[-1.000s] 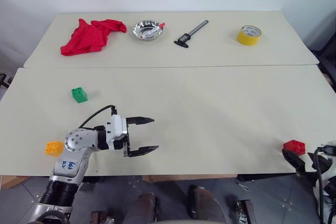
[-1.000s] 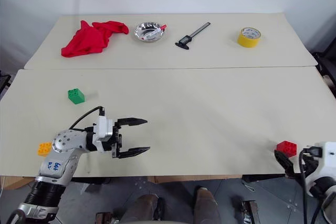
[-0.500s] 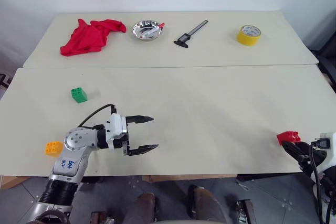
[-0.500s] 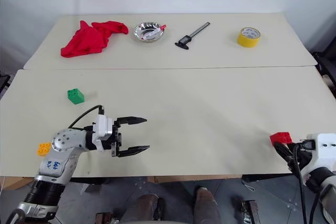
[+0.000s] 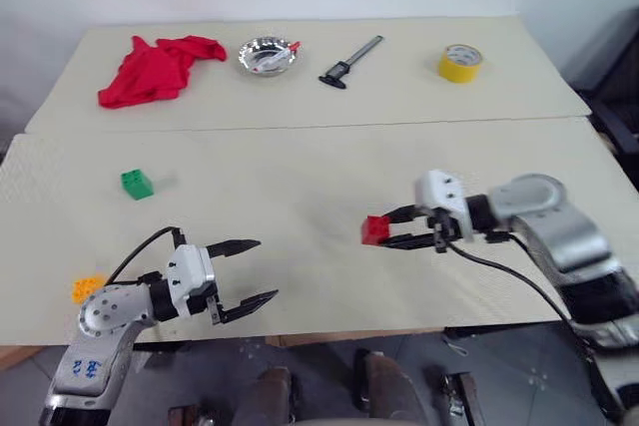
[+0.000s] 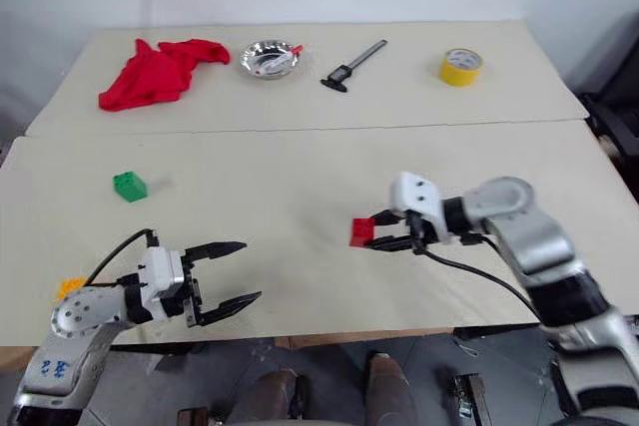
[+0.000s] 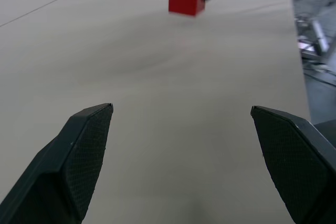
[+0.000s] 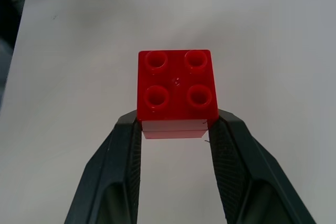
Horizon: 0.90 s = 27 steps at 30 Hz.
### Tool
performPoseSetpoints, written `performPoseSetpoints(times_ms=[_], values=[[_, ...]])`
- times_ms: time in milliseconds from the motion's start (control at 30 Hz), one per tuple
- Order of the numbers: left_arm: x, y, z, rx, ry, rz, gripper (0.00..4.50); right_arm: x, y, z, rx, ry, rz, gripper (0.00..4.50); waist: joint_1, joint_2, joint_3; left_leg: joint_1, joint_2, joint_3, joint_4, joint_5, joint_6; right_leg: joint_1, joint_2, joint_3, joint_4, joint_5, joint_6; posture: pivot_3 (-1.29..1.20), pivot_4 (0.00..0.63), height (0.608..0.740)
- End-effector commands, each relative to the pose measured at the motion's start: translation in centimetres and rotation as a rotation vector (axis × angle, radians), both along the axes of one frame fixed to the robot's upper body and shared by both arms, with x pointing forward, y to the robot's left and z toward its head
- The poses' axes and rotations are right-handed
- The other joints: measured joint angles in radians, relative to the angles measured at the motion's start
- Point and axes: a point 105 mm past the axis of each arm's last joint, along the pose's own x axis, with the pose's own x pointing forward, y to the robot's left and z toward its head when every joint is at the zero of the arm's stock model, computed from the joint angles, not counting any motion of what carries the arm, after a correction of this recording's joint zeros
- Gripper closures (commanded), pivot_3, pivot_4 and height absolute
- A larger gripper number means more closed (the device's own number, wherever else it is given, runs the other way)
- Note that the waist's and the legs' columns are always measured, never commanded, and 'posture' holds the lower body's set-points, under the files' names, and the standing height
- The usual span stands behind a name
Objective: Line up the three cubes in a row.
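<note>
Clenched on the red cube (image 5: 375, 229), the right gripper (image 5: 392, 232) holds it over mid-table; the left gripper (image 5: 250, 271) gapes empty. Green (image 5: 137, 184) and orange (image 5: 87, 289) sit far left. Better set red down squarely, studs up, leaving room alongside.

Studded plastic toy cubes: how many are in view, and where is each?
3. The red studded plastic cube is held in the right gripper above mid-table; the green studded cube sits on the table's left; the orange-yellow studded cube sits near the front-left edge.
</note>
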Motion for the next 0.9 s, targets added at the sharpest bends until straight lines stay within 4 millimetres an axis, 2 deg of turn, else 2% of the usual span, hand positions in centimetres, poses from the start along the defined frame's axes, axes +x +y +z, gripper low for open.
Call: performPoseSetpoints(times_ms=[33, 200, 333, 433, 500, 567, 667, 733, 800, 833, 900], values=[[-0.5, 0.1, 1.3, -0.001, -0.053, 0.037, 0.00, 0.2, 0.4, -1.2, -0.042, -0.002, 0.074, 3.05, 0.010, 0.000, 0.000, -0.001, -0.001, -0.001, 0.000, 0.000, 0.000, -0.001, -0.001, -0.001, 0.000, 0.000, 0.000, 0.00, 0.150, 0.740], [-0.7, 0.5, 1.3, -0.001, -0.056, 0.077, 0.00, 0.4, 1.4, -1.5, -0.032, 0.007, 0.094, 3.05, 0.004, -0.001, 0.000, -0.001, -0.004, 0.000, 0.001, -0.002, 0.003, 0.002, -0.002, -0.012, -0.004, 0.001, 0.001, 0.00, 0.150, 0.740], [-0.7, 0.4, 1.4, -0.005, -0.064, 0.099, 0.00, 0.2, 1.4, -1.6, -0.043, 0.033, 0.095, 1.72, -0.005, 0.000, 0.000, -0.001, -0.002, 0.000, 0.002, -0.001, 0.002, 0.002, -0.002, -0.014, -0.003, 0.001, 0.002, 0.00, 0.150, 0.740], [-0.7, 1.3, 2.0, -0.023, -0.085, 0.171, 0.00, 0.3, 0.8, -0.2, 0.001, -0.017, 0.076, 0.76, -0.005, 0.000, 0.000, -0.001, -0.001, 0.000, 0.002, -0.001, 0.001, 0.002, -0.002, -0.014, -0.002, 0.001, 0.001, 0.00, 0.150, 0.740], [-0.9, 2.5, 2.7, -0.056, -0.117, 0.267, 0.00, 0.4, 0.2, 1.5, 0.100, -0.078, 0.061, 0.05, -0.005, 0.000, 0.000, -0.001, -0.001, 0.000, 0.002, -0.001, 0.000, 0.002, -0.002, -0.014, -0.002, 0.001, 0.001, 0.00, 0.150, 0.740], [-1.1, 4.0, 3.6, -0.089, -0.179, 0.393, 0.00, 0.1, -0.6, 2.8, 0.230, -0.129, 0.067, 0.02, -0.005, 0.000, 0.000, -0.001, -0.001, 0.000, 0.002, -0.001, 0.000, 0.002, -0.002, -0.014, -0.002, 0.001, 0.001, 0.00, 0.150, 0.740], [-2.8, 7.5, 4.3, -0.170, -0.244, 0.670, 0.00, -1.2, -2.0, 5.3, 0.553, -0.183, 0.096, 0.02, -0.005, 0.000, 0.000, -0.001, -0.001, 0.000, 0.002, -0.001, 0.000, 0.003, -0.002, -0.014, -0.003, 0.001, 0.001, 0.00, 0.150, 0.740], [-4.7, 9.4, 3.7, -0.116, -0.284, 0.819, 0.00, -1.9, -2.7, 4.5, 0.568, -0.149, 0.077, 0.02, -0.005, 0.000, 0.000, 0.000, 0.000, 0.000, 0.001, -0.001, 0.000, 0.003, -0.002, -0.014, -0.004, 0.001, 0.001, 0.00, 0.150, 0.740], [-6.7, 11.9, 3.5, -0.123, -0.317, 1.012, 0.00, -3.0, -2.6, 3.5, 0.585, -0.044, 0.096, 0.02, -0.003, 0.000, 0.000, 0.000, 0.000, 0.001, 0.001, -0.001, 0.001, 0.004, -0.002, -0.014, -0.004, 0.001, 0.001, 0.00, 0.150, 0.740], [-8.2, 13.5, 3.2, -0.166, -0.322, 1.135, 0.00, -3.1, -2.3, 3.3, 0.634, -0.036, 0.077, 0.02, -0.002, -0.001, 0.000, 0.000, 0.000, 0.001, 0.001, -0.002, 0.001, 0.004, -0.002, -0.014, -0.005, 0.001, 0.001, 0.00, 0.150, 0.740], [-10.3, 15.4, 2.5, -0.227, -0.317, 1.288, 0.00, -3.0, -1.8, 3.4, 0.713, -0.083, 0.053, 0.02, 0.000, -0.001, 0.000, 0.001, 0.000, 0.001, 0.002, -0.002, 0.001, 0.004, -0.002, -0.013, -0.007, 0.001, 0.001, 0.00, 0.150, 0.740]])
